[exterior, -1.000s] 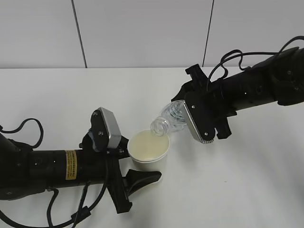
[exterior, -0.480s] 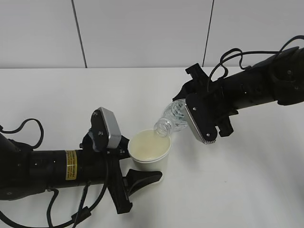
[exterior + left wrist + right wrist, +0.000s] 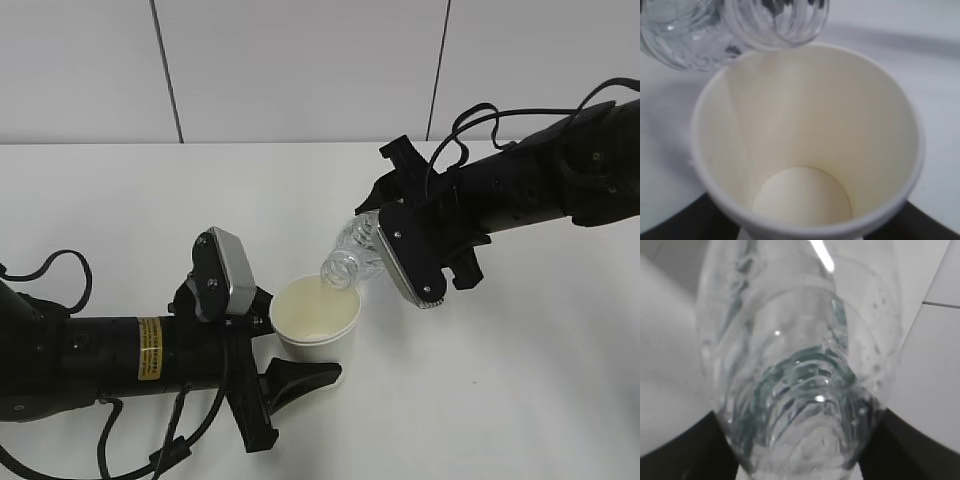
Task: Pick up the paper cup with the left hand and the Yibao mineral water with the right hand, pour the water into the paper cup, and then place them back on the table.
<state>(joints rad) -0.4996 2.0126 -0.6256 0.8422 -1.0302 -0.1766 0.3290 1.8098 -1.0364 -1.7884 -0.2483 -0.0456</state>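
The left end effector (image 3: 300, 365) clamps the cup (image 3: 315, 315) just above the bench (image 3: 520, 380), rim up to catch; the right end effector (image 3: 400, 225) clamps the bottle (image 3: 355, 255), tipped mouth-down over the rim to pour.

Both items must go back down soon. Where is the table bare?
Bare table behind the left hand, and in front of the right hand. Crowded in the middle, around the paper cup and bottle.
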